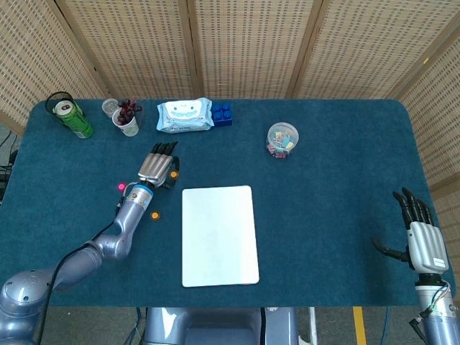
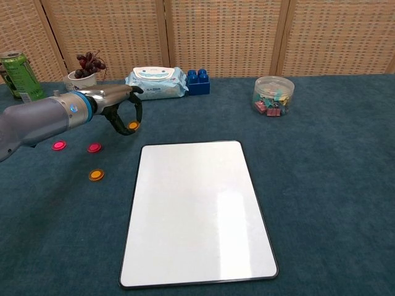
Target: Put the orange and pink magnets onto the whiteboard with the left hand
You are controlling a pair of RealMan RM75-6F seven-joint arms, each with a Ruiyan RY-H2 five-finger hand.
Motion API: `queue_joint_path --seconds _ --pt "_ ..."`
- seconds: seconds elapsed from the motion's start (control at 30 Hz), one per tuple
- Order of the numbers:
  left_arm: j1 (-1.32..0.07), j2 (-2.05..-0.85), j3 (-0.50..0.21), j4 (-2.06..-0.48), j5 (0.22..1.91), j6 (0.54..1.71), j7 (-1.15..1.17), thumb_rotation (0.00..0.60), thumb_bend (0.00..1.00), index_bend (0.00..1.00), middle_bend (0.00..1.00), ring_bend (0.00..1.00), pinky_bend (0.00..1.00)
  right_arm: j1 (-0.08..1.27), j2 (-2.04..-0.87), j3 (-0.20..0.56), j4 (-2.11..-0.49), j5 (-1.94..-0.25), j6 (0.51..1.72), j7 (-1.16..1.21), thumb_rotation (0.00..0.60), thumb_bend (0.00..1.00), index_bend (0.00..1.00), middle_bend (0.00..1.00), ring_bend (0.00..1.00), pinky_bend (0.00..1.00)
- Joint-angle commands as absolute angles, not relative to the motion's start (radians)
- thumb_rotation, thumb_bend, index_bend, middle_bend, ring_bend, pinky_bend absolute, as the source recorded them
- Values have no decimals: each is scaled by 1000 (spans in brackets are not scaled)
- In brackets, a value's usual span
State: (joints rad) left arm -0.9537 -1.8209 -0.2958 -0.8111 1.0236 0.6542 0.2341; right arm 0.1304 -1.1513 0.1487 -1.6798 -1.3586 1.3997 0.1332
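Note:
My left hand [image 2: 116, 106] [image 1: 159, 168] hovers left of the whiteboard's far corner and pinches an orange magnet [image 2: 133, 126] [image 1: 173, 174] between thumb and a finger. The white whiteboard [image 2: 194, 209] [image 1: 219, 233] lies flat in the middle of the blue table with nothing on it. Two pink magnets [image 2: 58, 145] [image 2: 94, 148] and a second orange magnet [image 2: 95, 175] [image 1: 154, 214] lie on the cloth left of the board. In the head view only one pink magnet [image 1: 121, 187] shows beside the forearm. My right hand [image 1: 420, 241] hovers open at the table's right near edge.
Along the back stand a green can [image 2: 18, 77], a cup of grapes [image 2: 83, 77], a wipes pack [image 2: 155, 83], a blue block [image 2: 198, 81] and a clear tub of clips [image 2: 273, 95]. Wicker screens close off the far side.

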Motion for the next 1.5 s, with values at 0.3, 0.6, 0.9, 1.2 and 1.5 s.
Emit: queue_joint_path --seconds 0.3,0.6,0.9,1.2,1.5 --pt "-905 -1710 -218 -1126 1082 693 243 600 346 585 0 0 0 129 -1152 149 -1679 -1360 1403 136 600 258 0 0 0 0" --pt "-920 -1728 -192 -1168 1064 694 290 600 293 510 0 0 0 128 -1152 149 -1678 -1361 1404 142 600 259 0 0 0 0" --pt "-905 -1679 -177 -1236 1043 713 302 600 155 0 0 0 0 129 -1150 149 -1677 -1361 1401 144 600 259 0 0 0 0" --pt "-754 -1588 -68 -1276 1226 876 139 600 231 249 0 0 0 129 -1153 148 -1676 -1367 1406 137 600 259 0 0 0 0" --pt "-707 -1564 -25 -1214 1279 855 11 600 320 351 0 0 0 127 -1155 148 -1680 -1367 1412 126 600 259 0 0 0 0"
